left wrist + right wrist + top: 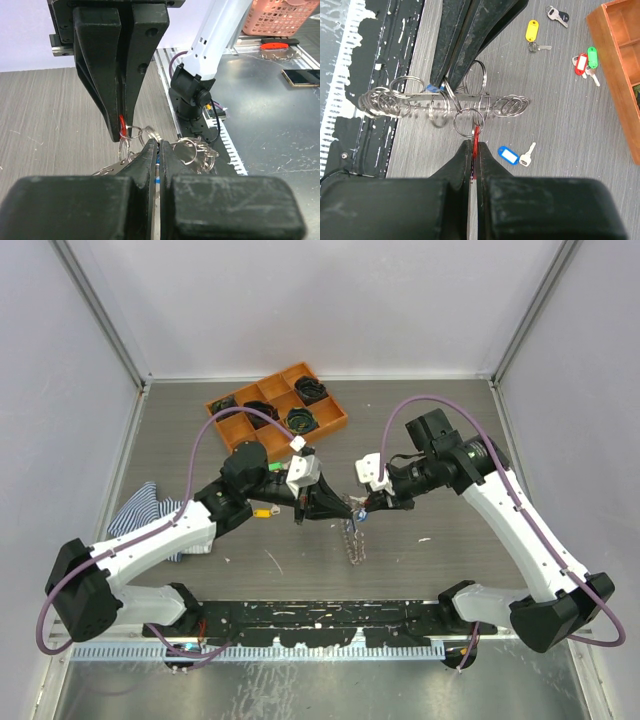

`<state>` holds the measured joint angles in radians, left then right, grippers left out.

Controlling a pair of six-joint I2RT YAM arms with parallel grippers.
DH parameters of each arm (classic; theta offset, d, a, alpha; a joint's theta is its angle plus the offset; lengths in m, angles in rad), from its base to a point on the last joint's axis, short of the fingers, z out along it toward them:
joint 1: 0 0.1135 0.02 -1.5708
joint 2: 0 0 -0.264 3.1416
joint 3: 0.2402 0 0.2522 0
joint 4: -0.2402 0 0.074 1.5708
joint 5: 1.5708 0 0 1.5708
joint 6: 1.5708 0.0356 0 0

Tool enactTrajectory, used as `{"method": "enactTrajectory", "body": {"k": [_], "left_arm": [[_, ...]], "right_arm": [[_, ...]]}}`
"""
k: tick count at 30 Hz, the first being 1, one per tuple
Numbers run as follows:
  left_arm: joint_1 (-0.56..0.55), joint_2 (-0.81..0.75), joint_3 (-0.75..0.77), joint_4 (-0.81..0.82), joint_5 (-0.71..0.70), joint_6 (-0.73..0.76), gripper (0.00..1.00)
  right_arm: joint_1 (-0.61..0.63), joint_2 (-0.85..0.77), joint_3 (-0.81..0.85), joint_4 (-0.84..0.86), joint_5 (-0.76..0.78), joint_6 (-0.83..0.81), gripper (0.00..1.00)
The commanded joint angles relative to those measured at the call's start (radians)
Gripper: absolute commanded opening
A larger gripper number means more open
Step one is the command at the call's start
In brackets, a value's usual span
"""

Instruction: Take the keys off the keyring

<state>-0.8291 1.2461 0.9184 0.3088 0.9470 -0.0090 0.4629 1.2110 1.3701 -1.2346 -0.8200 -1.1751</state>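
Note:
The keyring (395, 102), a long bundle of silvery wire rings, hangs in the air between both grippers above the table; in the top view the keyring (355, 538) dangles below them. My left gripper (160, 147) is shut on the keyring (195, 150), with a bit of blue showing between its fingers. My right gripper (472, 145) is shut on a red-tagged key (476, 134) that hangs from a small ring on the bundle. In the left wrist view the red tag (121, 122) shows at the right fingers' tip.
Loose keys lie on the table: a blue-tagged one (509, 154), a yellow-tagged one (532, 30), a black one (557, 15), and red and green tags (585, 61). An orange compartment tray (277, 405) stands at the back. A striped cloth (150, 510) lies left.

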Motion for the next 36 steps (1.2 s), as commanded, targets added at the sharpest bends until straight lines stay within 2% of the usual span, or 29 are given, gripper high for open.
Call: {"method": "enactTrajectory", "body": {"k": [1,9,15,22,27,36], "left_arm": [[-0.021,-0.014,0.030,0.088,0.142,-0.072,0.00],[-0.022,-0.003,0.039,0.049,0.171,-0.079,0.00],[-0.022,-0.002,0.032,0.084,0.170,-0.111,0.00],[-0.024,-0.004,0.022,0.088,0.151,-0.107,0.00],[-0.023,0.015,0.012,0.176,0.171,-0.184,0.00],[-0.023,0.062,0.005,0.293,0.223,-0.331,0.00]], "right_arm": [[-0.015,-0.002,0.041,0.028,0.074,-0.075,0.01],[-0.015,0.029,0.143,-0.006,0.117,-0.186,0.01],[-0.015,0.031,0.111,-0.006,0.073,-0.245,0.02],[-0.014,0.022,0.063,0.002,0.068,-0.236,0.03],[-0.015,0.014,0.052,0.024,0.069,-0.213,0.03],[-0.015,0.037,0.153,-0.021,0.072,-0.273,0.03]]}}
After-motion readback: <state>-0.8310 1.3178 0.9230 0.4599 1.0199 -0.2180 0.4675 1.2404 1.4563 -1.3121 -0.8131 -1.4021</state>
